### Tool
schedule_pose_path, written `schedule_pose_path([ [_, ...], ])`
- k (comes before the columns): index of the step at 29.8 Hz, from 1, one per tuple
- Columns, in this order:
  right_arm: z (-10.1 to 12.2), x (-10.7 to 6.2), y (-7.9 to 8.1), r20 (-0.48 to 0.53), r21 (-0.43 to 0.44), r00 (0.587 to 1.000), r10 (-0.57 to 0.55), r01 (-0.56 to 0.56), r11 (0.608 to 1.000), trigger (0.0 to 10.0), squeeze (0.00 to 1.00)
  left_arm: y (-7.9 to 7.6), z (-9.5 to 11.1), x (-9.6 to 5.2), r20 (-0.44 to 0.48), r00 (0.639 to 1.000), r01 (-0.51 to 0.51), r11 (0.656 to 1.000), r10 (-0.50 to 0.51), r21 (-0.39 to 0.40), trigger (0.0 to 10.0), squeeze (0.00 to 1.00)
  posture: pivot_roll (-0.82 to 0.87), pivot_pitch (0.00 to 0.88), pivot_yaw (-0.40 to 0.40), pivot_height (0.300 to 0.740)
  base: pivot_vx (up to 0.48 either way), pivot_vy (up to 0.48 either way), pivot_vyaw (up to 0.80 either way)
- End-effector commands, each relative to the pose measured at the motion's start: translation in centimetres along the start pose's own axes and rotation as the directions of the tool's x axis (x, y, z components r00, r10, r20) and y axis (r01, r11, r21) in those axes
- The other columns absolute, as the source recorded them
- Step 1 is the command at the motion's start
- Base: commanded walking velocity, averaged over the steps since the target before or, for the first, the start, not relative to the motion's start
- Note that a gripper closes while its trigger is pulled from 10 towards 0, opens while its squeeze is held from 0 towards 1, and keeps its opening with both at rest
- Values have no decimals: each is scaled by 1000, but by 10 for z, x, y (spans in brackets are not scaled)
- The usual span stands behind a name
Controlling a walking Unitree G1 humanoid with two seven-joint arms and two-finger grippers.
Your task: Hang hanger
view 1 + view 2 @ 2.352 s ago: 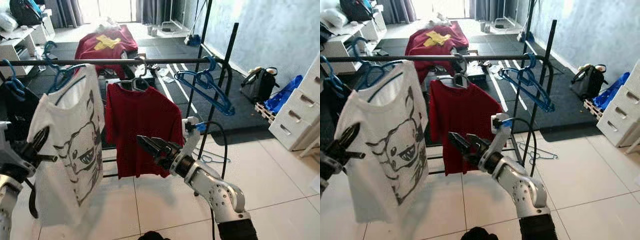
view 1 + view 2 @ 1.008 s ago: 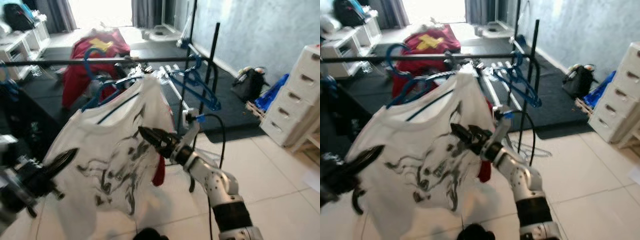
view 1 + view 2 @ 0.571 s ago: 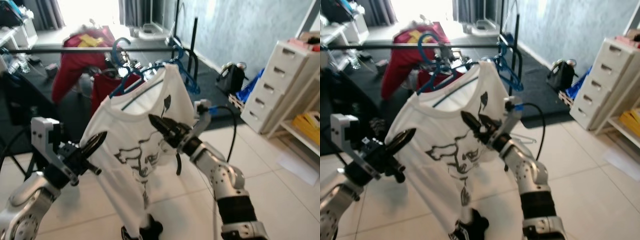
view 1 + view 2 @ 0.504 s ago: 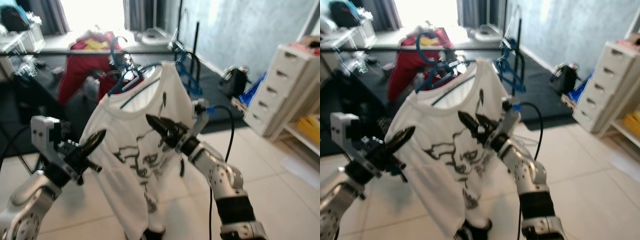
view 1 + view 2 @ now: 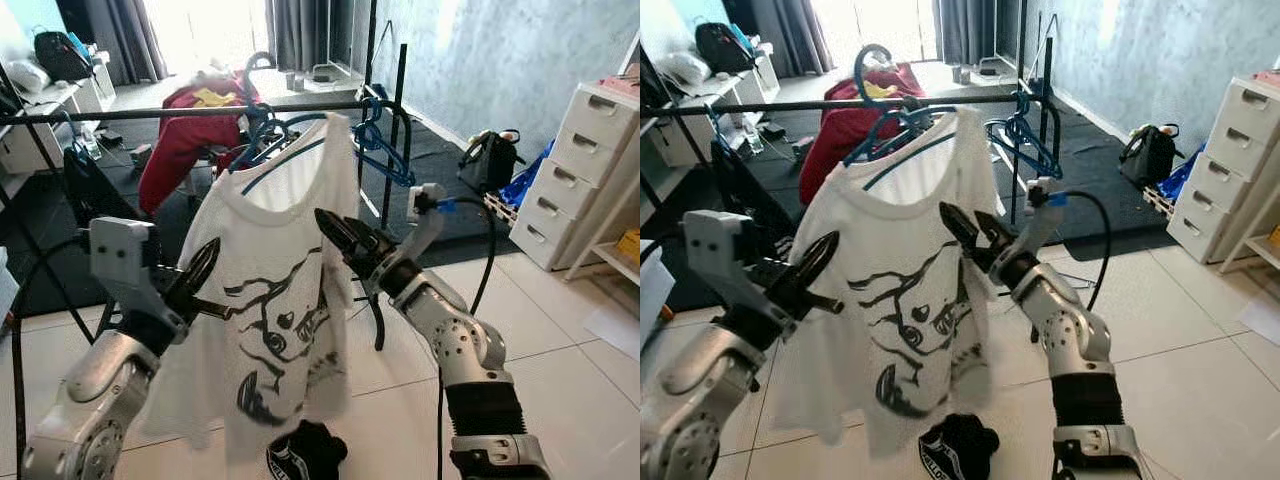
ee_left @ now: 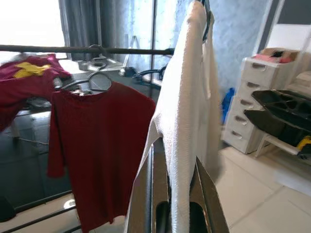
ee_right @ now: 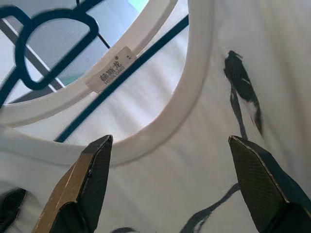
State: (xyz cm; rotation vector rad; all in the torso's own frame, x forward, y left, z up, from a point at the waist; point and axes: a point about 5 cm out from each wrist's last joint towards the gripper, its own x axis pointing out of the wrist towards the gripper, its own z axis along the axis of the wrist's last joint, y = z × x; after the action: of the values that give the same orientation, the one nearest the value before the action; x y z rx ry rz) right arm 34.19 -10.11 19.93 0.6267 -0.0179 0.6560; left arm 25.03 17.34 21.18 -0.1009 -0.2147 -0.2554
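the white t-shirt (image 5: 285, 300) with a black cartoon print hangs on a blue hanger (image 5: 902, 130), whose hook reaches up at the black rail (image 5: 180, 110) of the clothes rack; whether the hook rests on the rail cannot be told.

the left gripper (image 5: 205, 275) is raised at the shirt's side edge, below and to the left of the hanger. in the left wrist view the two fingers (image 6: 206, 194) stand close on either side of the shirt's folded edge, closed on the fabric, and a red t-shirt (image 6: 99, 145) hangs from the rail beyond this gripper.

the right gripper (image 5: 340, 232) is raised in front of the shirt's upper chest, just below the collar and the hanger. its fingers (image 7: 92, 179) are spread wide apart and hold nothing; in the right wrist view the collar (image 7: 160, 121), the neck label (image 7: 111, 69) and the blue hanger lie directly ahead between the fingertips, near but not touching.

more blue hangers (image 5: 385, 150) hang on the rail beyond the right gripper. a dark red garment (image 5: 850, 115) lies draped behind the rack, farther off than both grippers. a black item (image 5: 305, 455) lies on the tiled floor (image 5: 560, 380) below the shirt, between the two arms. a white drawer unit (image 5: 590, 160) stands well to the right of the right gripper, with a black bag (image 5: 490, 160) near it.
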Motion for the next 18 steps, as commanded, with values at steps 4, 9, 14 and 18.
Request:
schedule_pose_path([
  [4, 16, 10, 10, 56, 74, 998, 43, -47, 996, 10000, 0, -10, 4, 2, 32, 999, -2, 999, 1, 41, 10000, 0, -48, 0, -28, 740, 0, 0, 0],
  [9, 34, 16, 5, 118, 83, 992, -37, 27, 996, 10000, 0, -22, 7, -1, 61, 997, 51, 996, -56, 73, 10000, 0, -47, 0, -34, 740, 0, 0, 0],
  [14, 40, 17, -2, 135, 65, 986, -101, 93, 994, 10000, 0, -32, 11, -5, 84, 992, 90, 993, -96, 70, 10000, 0, -45, 0, -35, 740, 0, 0, 0],
  [18, 42, 17, -10, 133, 28, 977, -169, 166, 986, 10000, 0, -38, 16, -6, 113, 986, 113, 992, -120, 62, 10000, 0, -37, 0, -44, 740, 0, 0, 0],
])
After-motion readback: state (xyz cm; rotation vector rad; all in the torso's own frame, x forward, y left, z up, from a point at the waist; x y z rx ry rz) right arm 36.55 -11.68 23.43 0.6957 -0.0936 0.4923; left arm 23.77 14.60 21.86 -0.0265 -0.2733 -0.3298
